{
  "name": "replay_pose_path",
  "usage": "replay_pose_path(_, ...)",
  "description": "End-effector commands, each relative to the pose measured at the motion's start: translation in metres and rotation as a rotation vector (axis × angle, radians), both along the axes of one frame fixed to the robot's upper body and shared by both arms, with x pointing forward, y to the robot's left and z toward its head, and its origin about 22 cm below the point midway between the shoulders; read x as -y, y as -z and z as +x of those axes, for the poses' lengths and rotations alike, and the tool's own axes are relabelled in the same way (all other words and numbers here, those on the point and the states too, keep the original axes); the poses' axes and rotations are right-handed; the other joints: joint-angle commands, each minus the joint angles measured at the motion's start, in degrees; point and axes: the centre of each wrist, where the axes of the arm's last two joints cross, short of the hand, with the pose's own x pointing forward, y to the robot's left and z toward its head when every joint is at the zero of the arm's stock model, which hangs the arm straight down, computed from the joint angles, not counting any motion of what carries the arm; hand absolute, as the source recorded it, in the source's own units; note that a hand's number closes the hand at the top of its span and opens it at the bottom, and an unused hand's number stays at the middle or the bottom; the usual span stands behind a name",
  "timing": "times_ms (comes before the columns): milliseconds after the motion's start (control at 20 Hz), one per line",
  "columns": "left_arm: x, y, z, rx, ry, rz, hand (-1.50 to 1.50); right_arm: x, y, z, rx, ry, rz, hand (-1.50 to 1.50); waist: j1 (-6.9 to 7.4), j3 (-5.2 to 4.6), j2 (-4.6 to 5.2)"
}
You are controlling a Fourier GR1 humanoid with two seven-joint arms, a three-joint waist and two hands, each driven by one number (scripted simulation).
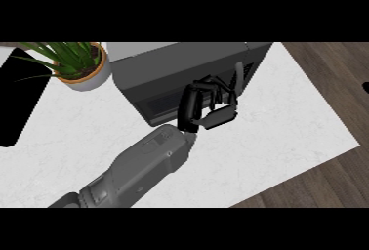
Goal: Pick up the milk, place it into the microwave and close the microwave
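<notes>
**Hand at microwave front; milk not seen**

I see one grey forearm entering from the lower edge and running up and to the right across the tabletop. From this view alone I cannot say which arm it is. Its black hand sits against the front face of the microwave, fingers bent. They overlap the dark door panel, so I cannot tell whether they are curled round anything or merely pressed there.

The milk shows nowhere in the view. It may be hidden by the hand or by the microwave body; I cannot tell.

The microwave is a dark grey box set at an angle, its far side running up to the top of the view. I cannot read whether the door is open or shut.

A potted plant stands just beside the microwave's left corner, near the tabletop's back edge. A black panel lies along the left edge.

Bare white tabletop spreads right of the hand to the slanted right edge, with wooden floor beyond. More bare surface lies left of the forearm.
</notes>
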Motion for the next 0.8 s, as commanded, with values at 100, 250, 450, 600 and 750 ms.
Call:
replay_pose_path(100,-0.004,-0.010,0.020,-0.031,-0.034,0.003,1.50,0.000,-0.005,0.001,-0.007,-0.043,-0.001,-1.50,-0.25,-0.11,0.97)
replay_pose_path(250,-0.003,-0.009,0.019,-0.025,-0.024,0.007,1.50,-0.004,-0.010,0.001,0.000,-0.078,-0.002,-1.50,-0.27,-0.16,0.93)
replay_pose_path(450,-0.004,-0.007,0.019,-0.019,-0.034,0.012,1.50,0.004,-0.011,0.001,-0.012,-0.065,-0.011,-1.50,-0.42,-0.03,1.05)
replay_pose_path(600,-0.004,-0.008,0.019,-0.018,-0.040,-0.008,1.50,0.001,-0.010,0.001,-0.016,-0.078,0.003,-1.50,-0.78,-0.10,1.13)
replay_pose_path(750,-0.003,-0.007,0.019,-0.006,-0.037,-0.003,1.50,0.005,-0.017,0.002,-0.008,-0.081,-0.022,-1.50,-0.66,-0.07,1.19)
